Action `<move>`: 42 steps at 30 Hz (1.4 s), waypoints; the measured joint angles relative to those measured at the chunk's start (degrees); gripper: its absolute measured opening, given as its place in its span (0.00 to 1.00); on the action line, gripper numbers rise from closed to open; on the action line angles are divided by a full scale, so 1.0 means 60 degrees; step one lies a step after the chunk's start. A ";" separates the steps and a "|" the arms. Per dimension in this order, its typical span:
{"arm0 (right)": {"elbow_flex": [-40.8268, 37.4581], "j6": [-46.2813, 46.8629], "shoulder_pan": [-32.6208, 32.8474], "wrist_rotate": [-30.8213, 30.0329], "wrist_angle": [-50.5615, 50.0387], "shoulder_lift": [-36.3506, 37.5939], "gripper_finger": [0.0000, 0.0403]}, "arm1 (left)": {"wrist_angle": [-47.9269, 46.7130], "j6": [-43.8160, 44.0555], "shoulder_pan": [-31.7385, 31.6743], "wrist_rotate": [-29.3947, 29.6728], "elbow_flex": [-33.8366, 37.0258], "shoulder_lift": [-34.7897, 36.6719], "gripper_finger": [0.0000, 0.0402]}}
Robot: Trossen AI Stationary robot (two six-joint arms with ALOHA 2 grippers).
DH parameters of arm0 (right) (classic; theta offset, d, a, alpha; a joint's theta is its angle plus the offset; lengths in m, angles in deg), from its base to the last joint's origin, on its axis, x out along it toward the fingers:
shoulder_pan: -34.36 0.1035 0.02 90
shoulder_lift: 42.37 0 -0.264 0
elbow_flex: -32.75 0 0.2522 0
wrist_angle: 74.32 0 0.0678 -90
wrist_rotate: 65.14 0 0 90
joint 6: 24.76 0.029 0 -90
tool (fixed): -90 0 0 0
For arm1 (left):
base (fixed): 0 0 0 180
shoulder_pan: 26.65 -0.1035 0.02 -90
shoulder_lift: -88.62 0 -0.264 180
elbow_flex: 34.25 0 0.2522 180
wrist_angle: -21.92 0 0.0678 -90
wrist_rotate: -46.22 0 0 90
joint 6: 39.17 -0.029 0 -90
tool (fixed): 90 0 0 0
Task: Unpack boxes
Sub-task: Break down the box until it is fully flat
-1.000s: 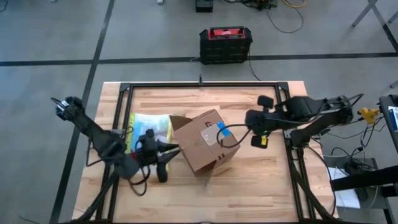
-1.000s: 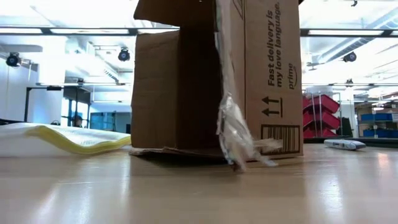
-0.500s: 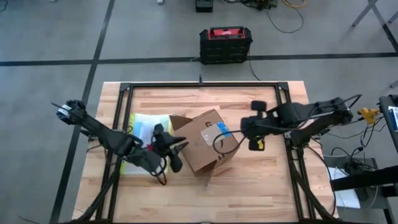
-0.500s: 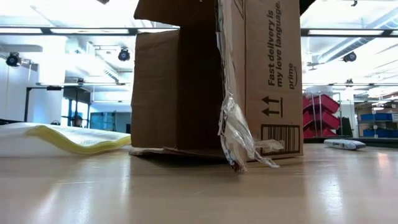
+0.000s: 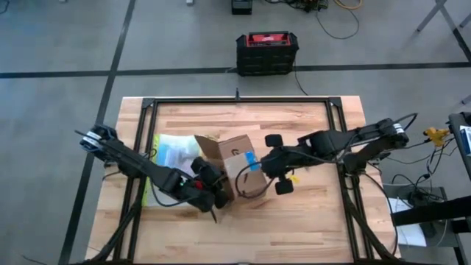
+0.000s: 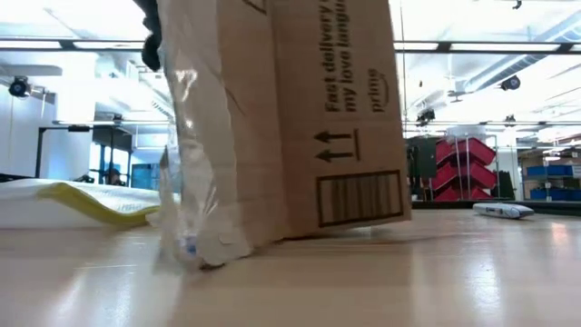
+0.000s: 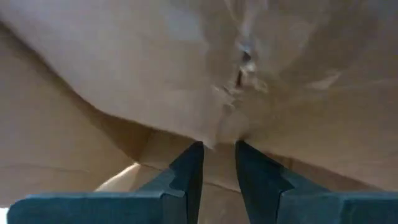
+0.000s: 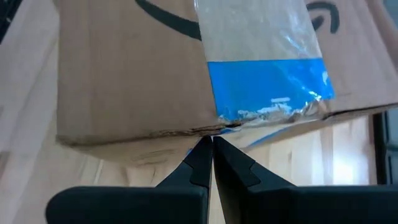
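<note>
The brown cardboard box (image 5: 237,171) stands tipped near the table's middle, one flap (image 5: 208,144) open toward the far left. In the low view it rests on its lower left corner (image 6: 204,259), and its right bottom edge (image 6: 363,227) is clear of the wood. Loose clear tape (image 6: 191,163) hangs down that corner. My left gripper (image 5: 218,193) is at the box's near left side, part open against the cardboard. My right gripper (image 5: 259,168) is shut, its tips at the box's right side below a strip of blue tape (image 8: 267,87). My left gripper presses against the box's near left side with its two fingers, which come slanting down from the table's left. The box stays tipped with one lower corner on the table. My right gripper's shut fingertips (image 8: 205,149) meet the box's edge (image 8: 180,132) just under the blue tape. They come slanting down from the table's right.
A clear plastic pouch with a yellow edge (image 5: 174,151) lies flat on the table left of the box and also shows in the low view (image 6: 86,202). A black and red case (image 5: 266,51) stands on the floor beyond the far edge. Bare wood lies near and right.
My left gripper has gone down and rightward onto the box's near left side. My right gripper has swung toward the table's left and tipped down against the box. The box has turned, slid left and tipped, its right bottom edge lifting off the table.
</note>
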 joint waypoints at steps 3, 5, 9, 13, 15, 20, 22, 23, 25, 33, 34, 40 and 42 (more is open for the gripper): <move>0.0673 -0.0165 -0.0004 0.0005 0.0092 -0.0092 0.00 | 0.0338 -0.0360 -0.0142 -0.0010 0.0004 -0.0287 0.20; 0.1154 -0.0247 -0.0010 0.0124 0.0080 -0.0161 0.00 | 0.0912 -0.0873 -0.0249 -0.0013 0.0004 -0.0429 0.20; 0.1989 -0.0249 -0.0189 0.0415 -0.0650 -0.0403 0.00 | 0.2389 -0.2214 -0.0524 -0.0315 0.0004 -0.0557 0.20; 0.2278 0.0309 -0.0330 -0.0176 -0.2202 -0.0339 0.00 | 0.2328 -0.2460 -0.0585 -0.0500 0.0004 -0.0420 0.20; 0.2233 0.0864 -0.0419 -0.0616 -0.3078 -0.0207 0.00 | 0.2115 -0.2462 -0.0574 -0.0518 0.0004 -0.0318 0.20; 0.1768 0.2545 -0.0456 -0.1340 -0.5064 0.0039 0.00 | 0.1899 -0.2391 -0.0567 -0.0572 0.0000 -0.0250 0.20; 0.1598 0.3074 -0.0416 -0.1428 -0.5560 0.0196 0.00 | 0.1827 -0.2386 -0.0581 -0.0752 0.0000 -0.0250 0.20; 0.1556 0.3315 -0.0413 -0.1482 -0.5708 0.0309 0.00 | 0.1803 -0.2386 -0.0581 -0.0756 0.0000 -0.0250 0.20; 0.1505 0.3749 -0.0393 -0.1585 -0.5936 0.0532 0.00 | 0.1691 -0.2386 -0.0581 -0.0766 0.0000 -0.0250 0.20; 0.0032 0.5266 -0.0376 -0.1579 -0.5749 0.1642 0.00 | 0.1491 -0.2393 -0.0592 -0.0729 0.0000 -0.0250 0.20; -0.0324 0.5281 -0.0366 -0.1576 -0.5509 0.1734 0.00 | 0.1491 -0.2393 -0.0592 -0.0729 0.0000 -0.0250 0.20; -0.2316 0.4403 -0.0314 -0.0808 -0.2397 0.2002 0.00 | 0.1418 -0.2392 -0.0592 -0.0706 0.0000 -0.0250 0.20; -0.2827 0.3976 -0.0314 -0.0374 -0.1178 0.1866 0.00 | 0.1330 -0.2388 -0.0592 -0.0704 0.0000 -0.0253 0.20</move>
